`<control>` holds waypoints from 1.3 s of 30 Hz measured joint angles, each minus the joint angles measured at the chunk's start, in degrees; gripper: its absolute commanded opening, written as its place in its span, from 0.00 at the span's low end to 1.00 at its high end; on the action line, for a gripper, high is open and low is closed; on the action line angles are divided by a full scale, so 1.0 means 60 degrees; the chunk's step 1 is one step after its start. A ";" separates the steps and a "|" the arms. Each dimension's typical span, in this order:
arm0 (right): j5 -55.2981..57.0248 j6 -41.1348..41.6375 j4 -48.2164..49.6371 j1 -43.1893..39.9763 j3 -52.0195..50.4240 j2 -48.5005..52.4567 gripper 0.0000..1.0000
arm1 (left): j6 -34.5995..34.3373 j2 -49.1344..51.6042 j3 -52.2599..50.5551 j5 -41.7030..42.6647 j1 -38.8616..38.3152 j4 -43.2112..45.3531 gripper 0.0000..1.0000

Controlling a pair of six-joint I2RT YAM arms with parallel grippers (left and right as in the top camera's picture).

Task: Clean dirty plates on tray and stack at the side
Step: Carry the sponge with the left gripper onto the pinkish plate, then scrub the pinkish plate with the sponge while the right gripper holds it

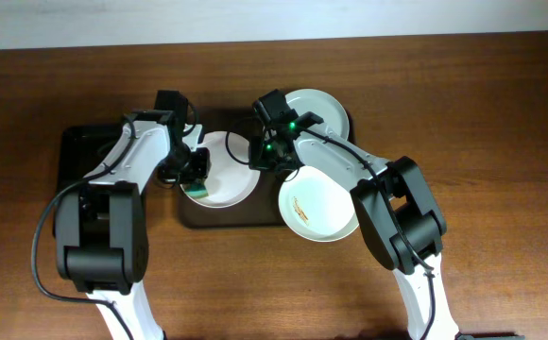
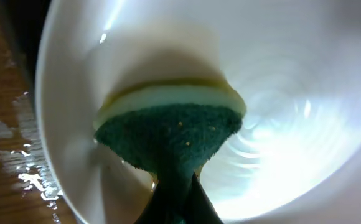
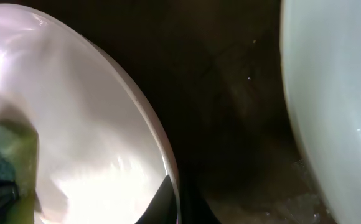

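Note:
The dark-brown tray (image 1: 208, 215) holds three white plates. My left gripper (image 1: 195, 170) is shut on a green and yellow sponge (image 1: 196, 192) and presses it onto the left plate (image 1: 231, 175). In the left wrist view the sponge (image 2: 168, 124) lies against the plate's inside (image 2: 292, 93), with the jaws (image 2: 179, 208) closed on it. My right gripper (image 1: 269, 151) is shut on that plate's right rim (image 3: 162, 155); its fingers (image 3: 177, 202) pinch the edge. A second plate (image 1: 314, 109) sits at the back right. A third (image 1: 318, 203), with an orange-brown smear, sits at the front right.
A smaller black tray (image 1: 80, 156) lies left of the brown tray, under my left arm. The wooden table (image 1: 501, 113) extends on both sides. In the right wrist view a neighbouring plate (image 3: 330, 93) is close on the right, with dark tray floor (image 3: 230, 93) between.

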 measured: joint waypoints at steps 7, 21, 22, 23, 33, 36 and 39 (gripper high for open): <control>0.0040 0.0084 0.0051 -0.0022 0.0000 0.0000 0.04 | -0.0015 0.0036 -0.0630 -0.0940 -0.0058 0.3523 0.01; -0.0036 -0.0168 0.0069 -0.0011 0.0000 0.0007 0.04 | 0.2109 -0.0266 -0.0936 0.0579 0.0040 0.1443 0.01; -0.0022 -0.0175 0.0069 -0.0011 0.0000 0.0007 0.04 | 0.2200 -0.0266 -0.0947 0.0656 0.0040 0.1497 0.01; 0.0004 -0.0171 0.0076 -0.0015 0.0000 0.0007 0.04 | 0.2481 -0.0262 -0.1020 0.1016 0.0036 0.1814 0.01; 0.0102 0.0091 0.0204 -0.0036 0.0000 0.0007 0.04 | -0.0306 -0.0138 -0.1217 -0.1137 -0.0200 0.4539 0.01; 0.0036 0.0091 0.0222 -0.0018 0.0000 0.0007 0.04 | -0.1115 -0.0153 -0.1082 -0.2157 -0.0270 0.3614 0.01; -0.0044 0.0055 0.0175 0.0007 0.0000 0.0011 0.04 | -0.0528 -0.0229 -0.0958 -0.2164 -0.0262 0.2477 0.01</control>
